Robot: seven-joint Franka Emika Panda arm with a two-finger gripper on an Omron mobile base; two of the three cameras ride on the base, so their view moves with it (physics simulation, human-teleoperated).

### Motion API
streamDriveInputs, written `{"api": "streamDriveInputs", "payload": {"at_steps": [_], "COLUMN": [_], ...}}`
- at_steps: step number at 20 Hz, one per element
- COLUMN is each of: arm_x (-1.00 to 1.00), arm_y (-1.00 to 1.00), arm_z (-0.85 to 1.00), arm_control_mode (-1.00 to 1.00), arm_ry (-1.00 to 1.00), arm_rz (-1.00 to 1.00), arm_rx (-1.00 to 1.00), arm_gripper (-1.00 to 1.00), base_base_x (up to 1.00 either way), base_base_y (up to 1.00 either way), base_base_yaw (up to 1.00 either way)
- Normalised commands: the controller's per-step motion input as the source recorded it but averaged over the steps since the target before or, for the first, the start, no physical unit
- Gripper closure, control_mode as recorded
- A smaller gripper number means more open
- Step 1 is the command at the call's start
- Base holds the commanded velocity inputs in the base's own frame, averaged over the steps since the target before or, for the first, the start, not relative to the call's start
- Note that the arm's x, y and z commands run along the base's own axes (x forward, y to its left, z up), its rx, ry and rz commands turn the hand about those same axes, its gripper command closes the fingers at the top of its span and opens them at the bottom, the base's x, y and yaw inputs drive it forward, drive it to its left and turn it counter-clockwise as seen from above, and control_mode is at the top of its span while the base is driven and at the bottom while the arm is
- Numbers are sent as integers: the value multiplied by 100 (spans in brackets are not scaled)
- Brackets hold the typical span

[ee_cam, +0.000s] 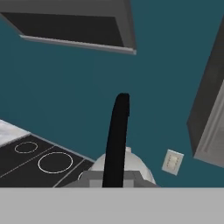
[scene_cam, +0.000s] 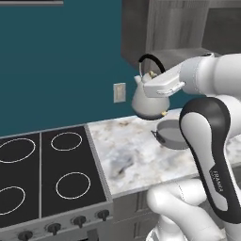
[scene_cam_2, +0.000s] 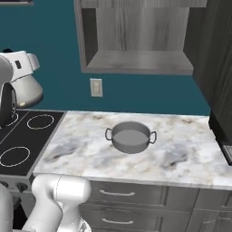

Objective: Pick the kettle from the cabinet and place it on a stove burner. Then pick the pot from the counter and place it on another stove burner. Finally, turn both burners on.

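White and silver, the kettle (scene_cam: 149, 101) is hanging in the air above the marble counter (scene_cam: 136, 155), out of the dark grey cabinet (scene_cam_2: 136, 36) and just in front of the teal wall. The gripper (scene_cam: 153, 75) is squeezing shut on the kettle's thin black handle (ee_cam: 117, 135), so the kettle is dangling under the hand. In the hand view the handle is running up the middle like a dark strip, with the round kettle body below it. The kettle is sitting upright, with its tall line going up and down through the lid knob and the arched handle. Its short spout looks like it is poking out to the left, toward the stove side, but that is hard to be sure of. This seems to be step 1 of the task, carrying the kettle over to the black cooktop (scene_cam: 47, 174). The grey pot (scene_cam_2: 130, 137) is waiting on the counter with its 2 loop handles sticking out to each side, well apart from the kettle. Next, the arm probably needs to be swinging the kettle over to 1 white burner ring (scene_cam: 73, 185), keeping it level, then lowering it onto the ring before letting go. The knobs (scene_cam: 80, 220) along the front edge are for later.
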Motion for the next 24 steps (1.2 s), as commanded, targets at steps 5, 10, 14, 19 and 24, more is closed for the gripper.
{"api": "streamDriveInputs", "payload": {"at_steps": [5, 10, 14, 19, 24], "arm_x": [0, 0, 0, 0, 0], "arm_y": [0, 0, 0, 0, 0], "arm_z": [0, 0, 0, 0, 0], "arm_control_mode": [100, 100, 100, 100, 100], "arm_ry": [0, 0, 0, 0, 0], "arm_rz": [0, 0, 0, 0, 0], "arm_rx": [0, 0, 0, 0, 0], "arm_gripper": [100, 100, 100, 100, 100], "base_base_x": [-94, -90, -4, 19, 29], "base_base_y": [13, 4, 65, 75, 33], "base_base_yaw": [1, 2, 2, 0, 1]}}
